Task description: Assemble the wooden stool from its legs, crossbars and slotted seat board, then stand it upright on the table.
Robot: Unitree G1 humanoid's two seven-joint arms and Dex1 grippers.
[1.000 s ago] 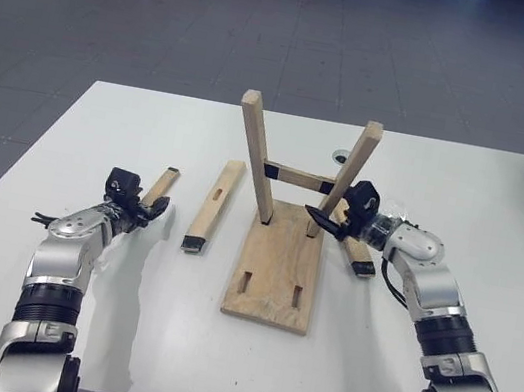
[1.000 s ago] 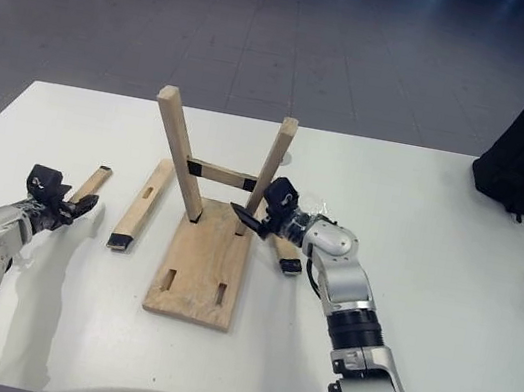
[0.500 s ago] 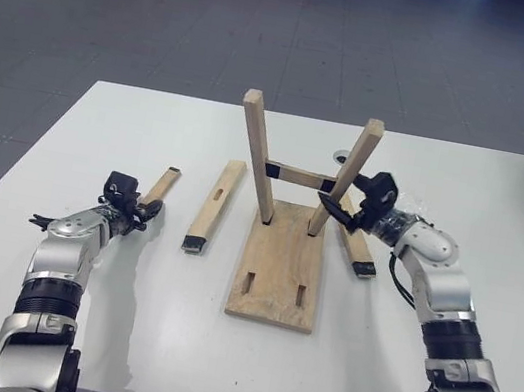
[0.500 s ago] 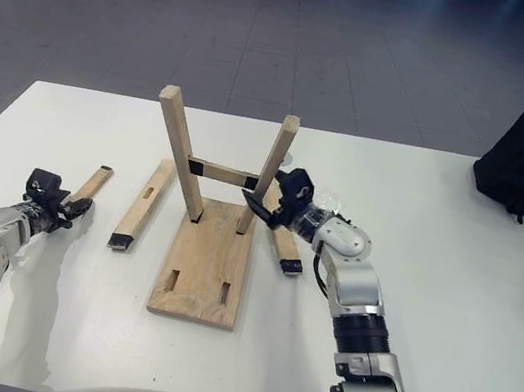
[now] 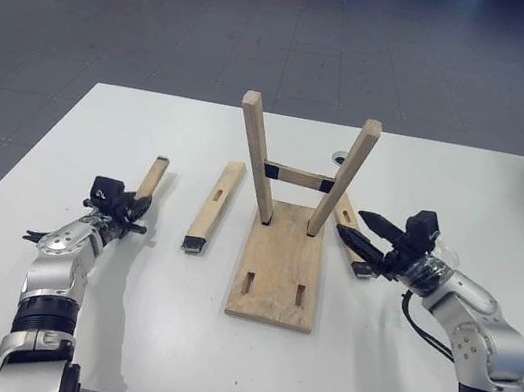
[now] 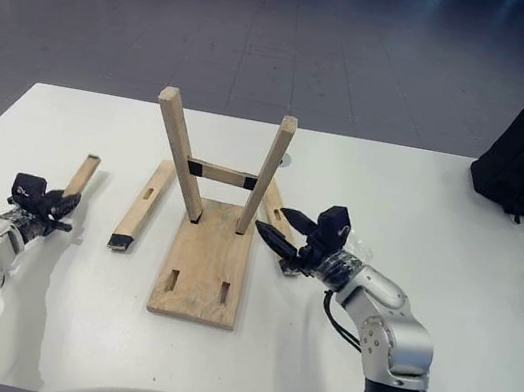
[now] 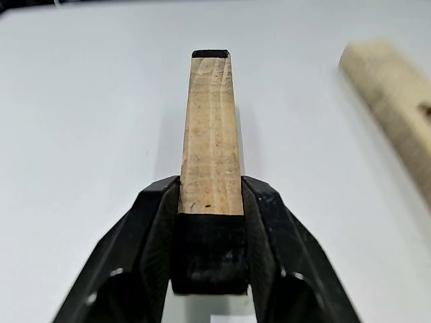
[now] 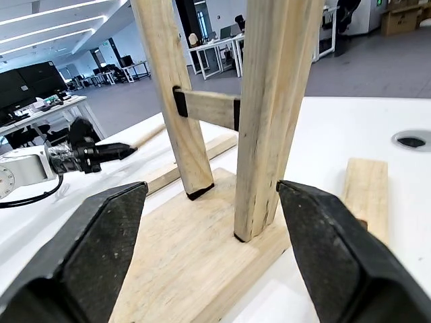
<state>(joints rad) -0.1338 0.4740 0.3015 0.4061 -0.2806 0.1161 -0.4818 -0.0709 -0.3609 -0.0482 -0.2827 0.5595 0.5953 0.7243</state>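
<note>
The left gripper (image 5: 128, 209) is closed tight on the black-capped near end of a short wooden bar (image 7: 210, 134), one finger pressed on each side of it. This bar sits at the left of the table (image 5: 448, 178), its long axis running from the gripper toward the far side and leaning slightly right. Just right of it a loose leg (image 5: 215, 205) lies flat, also pointing near to far, with a slot in its upper face and a black cap on its near end. The right gripper (image 5: 351, 223) is spread wide and holds nothing, its fingers pointing left toward the foot of the right leg (image 5: 343, 177) without touching it. Beneath it another loose piece (image 5: 360, 264) lies on the table just right of the seat board (image 5: 278, 265). The seat board lies flat at the middle of the table, long axis near to far. Its two far slots hold the right leg and the left leg (image 5: 257, 155), both standing up and splaying apart toward their tops, joined partway up by a crossbar (image 5: 298, 176) with black ends. The two near slots (image 5: 247, 278) are open. A round hole (image 5: 340, 155) sits in the table behind the right leg.
</note>
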